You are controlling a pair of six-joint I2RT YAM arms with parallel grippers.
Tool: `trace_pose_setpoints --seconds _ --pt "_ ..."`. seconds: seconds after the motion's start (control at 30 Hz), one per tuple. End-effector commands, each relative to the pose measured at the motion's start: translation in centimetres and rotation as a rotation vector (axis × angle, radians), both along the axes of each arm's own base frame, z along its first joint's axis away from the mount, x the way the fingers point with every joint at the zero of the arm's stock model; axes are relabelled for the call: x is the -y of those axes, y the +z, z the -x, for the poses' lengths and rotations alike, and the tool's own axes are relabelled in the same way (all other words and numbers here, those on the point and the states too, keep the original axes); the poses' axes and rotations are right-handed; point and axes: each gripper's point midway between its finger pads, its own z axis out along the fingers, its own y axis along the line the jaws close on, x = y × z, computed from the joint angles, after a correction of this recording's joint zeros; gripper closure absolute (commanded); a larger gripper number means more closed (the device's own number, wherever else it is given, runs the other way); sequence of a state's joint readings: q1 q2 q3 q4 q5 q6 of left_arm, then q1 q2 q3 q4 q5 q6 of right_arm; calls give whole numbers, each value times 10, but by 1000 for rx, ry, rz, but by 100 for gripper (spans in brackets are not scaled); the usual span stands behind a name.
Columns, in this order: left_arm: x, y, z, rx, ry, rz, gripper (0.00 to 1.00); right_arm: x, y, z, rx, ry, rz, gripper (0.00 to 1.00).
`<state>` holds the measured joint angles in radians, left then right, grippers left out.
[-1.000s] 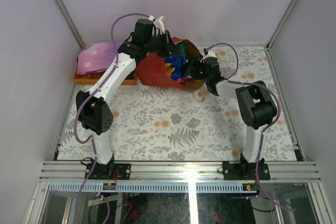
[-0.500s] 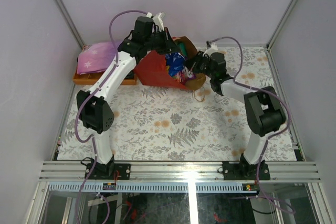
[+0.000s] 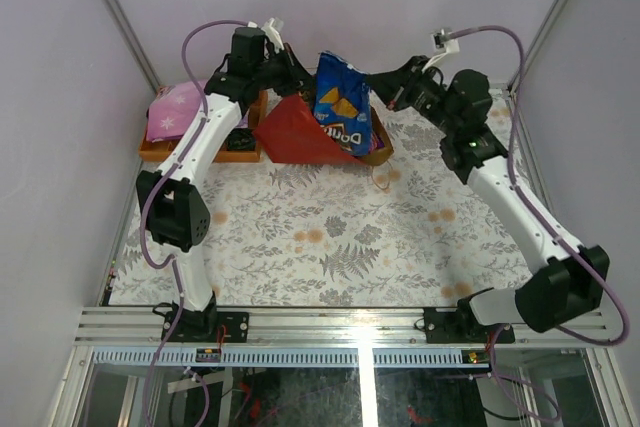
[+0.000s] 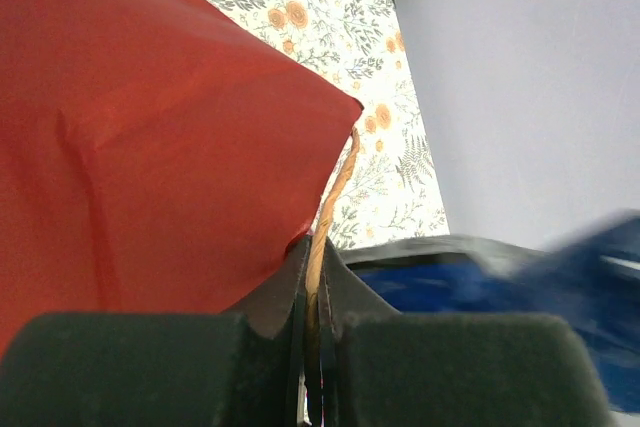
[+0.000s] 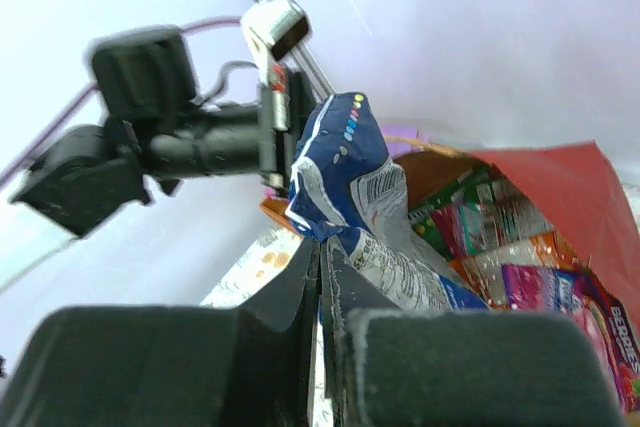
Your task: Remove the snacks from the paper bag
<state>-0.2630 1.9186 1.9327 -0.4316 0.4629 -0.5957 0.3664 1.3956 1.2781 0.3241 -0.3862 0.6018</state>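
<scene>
The red paper bag [image 3: 292, 133] lies on its side at the back of the table, mouth toward the right. My left gripper [image 3: 292, 75] is shut on its thin tan handle [image 4: 338, 179], beside the red wall [image 4: 150, 127]. My right gripper [image 3: 384, 89] is shut on the top corner of a large blue-and-white snack packet [image 3: 341, 107], which hangs upright above the bag's mouth. In the right wrist view this packet [image 5: 345, 162] rises from my right gripper [image 5: 322, 269], and green, magenta and orange snacks [image 5: 510, 237] still lie in the brown inside of the bag [image 5: 560, 182].
A brown wooden tray [image 3: 160, 151] with a folded purple cloth [image 3: 182, 110] stands at the back left, next to the bag. The enclosure's walls and metal posts [image 3: 118, 13] stand close behind both grippers. A floral cloth [image 3: 340, 237] covers the table.
My right gripper has shut on the blue-and-white packet inside the bag and lifted it up above the mouth, the arm rising and swinging right. The left arm shifted slightly left, still holding the bag.
</scene>
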Motion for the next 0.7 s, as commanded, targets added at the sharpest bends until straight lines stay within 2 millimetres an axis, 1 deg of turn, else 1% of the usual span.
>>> trace_pose_setpoints --seconds 0.0,0.07,0.13,0.23,0.27,0.3,0.33,0.37,0.4,0.5,0.53,0.57,0.63,0.67 --pt "-10 9 -3 34 29 14 100 21 107 51 269 -3 -25 100" --pt "-9 9 -2 36 20 17 100 27 120 62 295 -13 -12 100" --pt "-9 10 0 39 13 16 98 32 128 72 308 -21 -2 100" --pt "-10 9 3 39 8 10 91 36 128 83 298 -18 6 100" --pt "-10 8 4 38 7 7 84 37 127 86 293 -16 7 100" --pt "-11 8 4 38 7 4 80 38 125 89 285 -14 10 100" --pt "-12 7 5 38 7 0 73 38 121 91 272 -10 15 100" --pt "-13 8 6 41 8 -4 60 38 117 93 259 -3 20 100" --pt "-14 8 6 40 9 -8 49 37 113 96 244 6 23 100" --pt "-18 9 7 40 13 -21 18 33 102 106 199 41 22 100" --pt "-20 10 8 38 12 -27 3 29 95 108 179 57 26 100" --pt "-21 10 10 38 6 -36 0 23 88 111 157 77 33 100" --pt "-24 11 15 39 -4 -60 0 7 69 114 99 116 48 100" --pt "-26 9 17 32 -5 -76 0 -6 59 118 74 147 51 100"
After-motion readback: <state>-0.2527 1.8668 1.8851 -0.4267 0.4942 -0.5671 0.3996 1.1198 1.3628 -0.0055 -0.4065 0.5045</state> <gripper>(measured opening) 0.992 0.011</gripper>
